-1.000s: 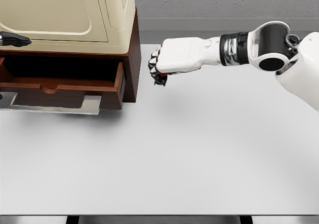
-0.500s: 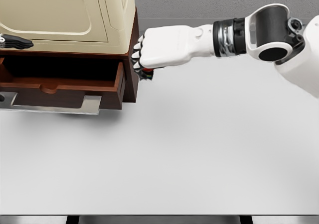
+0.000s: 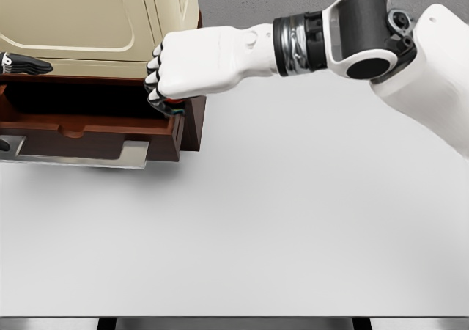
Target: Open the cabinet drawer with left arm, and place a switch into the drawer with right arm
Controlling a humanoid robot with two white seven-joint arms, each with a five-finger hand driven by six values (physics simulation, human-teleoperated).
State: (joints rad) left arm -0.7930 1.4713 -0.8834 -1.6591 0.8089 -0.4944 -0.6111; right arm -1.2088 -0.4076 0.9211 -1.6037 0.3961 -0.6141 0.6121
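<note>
The switch was gripped in the curled fingers of the right hand, over the right end of the open drawer; if released there, it could strike the drawer's side wall and fall onto the tabletop.

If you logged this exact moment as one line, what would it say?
stage: carrying to drawer | right hand: closed on small dark switch, over right end of open brown wooden drawer | left hand: at left edge | release: not yet

Cream cabinet – reddish-brown drawer – white robot hand, white table.
</note>
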